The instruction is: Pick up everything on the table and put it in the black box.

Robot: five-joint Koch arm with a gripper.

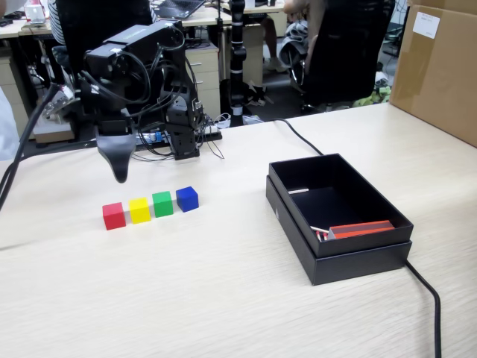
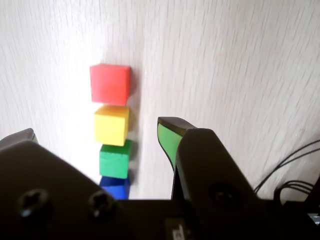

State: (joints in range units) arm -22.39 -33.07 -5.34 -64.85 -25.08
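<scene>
Surface (image 1: 223, 298): wide pale beige wood-grain, matte, mostly bare.

Brown carton (image 1: 440, 67) stands at the far right edge in the fixed view, plain cardboard.

Black box (image 1: 339, 246): shallow, matte, rectangular, double-layered rim, right of centre. Thin red-and-white strips (image 1: 358, 230) lie flat inside; no cube in it yet. A black cable (image 1: 428, 298) runs past its near corner.

Arm and tool (image 1: 121, 173): black body, cable-wrapped, dark tip pointing down, hovering above and just behind the cube row, empty. In the wrist view the tool (image 2: 95, 132) has one green-faced finger showing right of the row and a second tip at the left edge, so the jaws stand wide, holding nothing.

Cubes: four matte, same-sized, in one straight line nearly touching, well left of the box. Red cube (image 1: 113, 215), yellow cube (image 1: 139, 210), green cube (image 1: 162, 203), blue cube (image 1: 187, 198).

Key relation: the red end lies almost directly below the tip, so that looks the likeliest first pick. Neighbours sit close; closing across the row's line seems safest.
</scene>
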